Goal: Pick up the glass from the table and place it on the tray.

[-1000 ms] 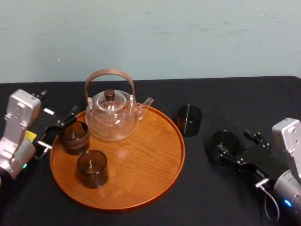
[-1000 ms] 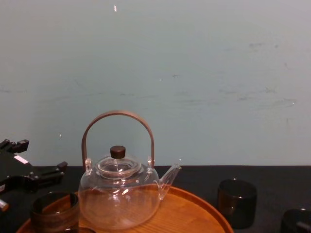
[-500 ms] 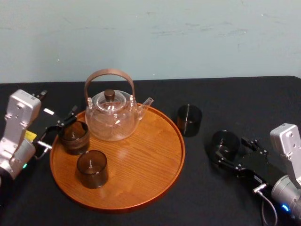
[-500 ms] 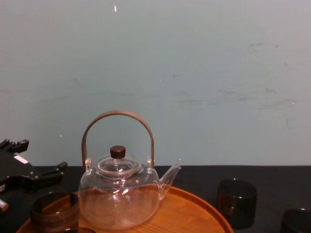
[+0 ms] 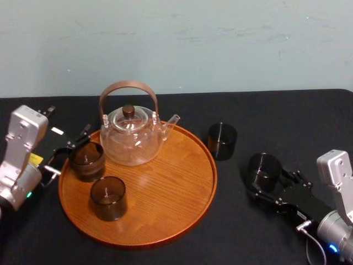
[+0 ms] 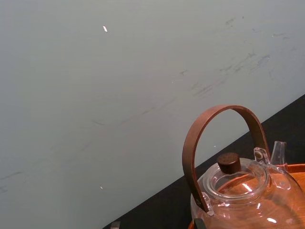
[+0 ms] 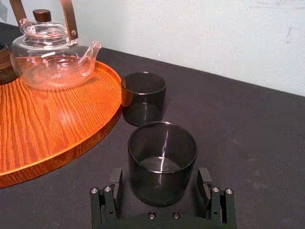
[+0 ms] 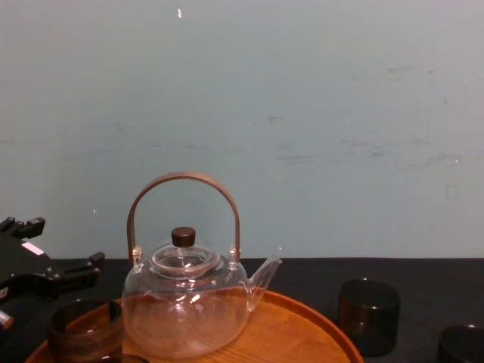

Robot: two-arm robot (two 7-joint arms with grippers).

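A dark smoked glass (image 5: 263,171) (image 7: 162,161) stands on the black table to the right of the tray. My right gripper (image 5: 272,185) (image 7: 162,190) is open and low on the table, one finger on each side of this glass. A second dark glass (image 5: 222,141) (image 7: 143,98) stands on the table close to the rim of the round orange-brown tray (image 5: 182,193) (image 7: 43,138). Two more dark glasses (image 5: 86,160) (image 5: 108,197) stand on the tray. My left gripper (image 5: 70,149) (image 8: 47,278) is open at the tray's left edge, above and behind the farther of these two.
A clear glass teapot (image 5: 131,135) (image 8: 185,306) (image 6: 240,193) with a brown arched handle stands at the back of the tray. The black table (image 5: 287,118) ends at a pale wall behind. The tray's front right part is bare wood.
My right arm has drawn slightly back and lower, with its fingers settling along both sides of the table glass. The glass, the left arm and everything on the tray have stayed put.
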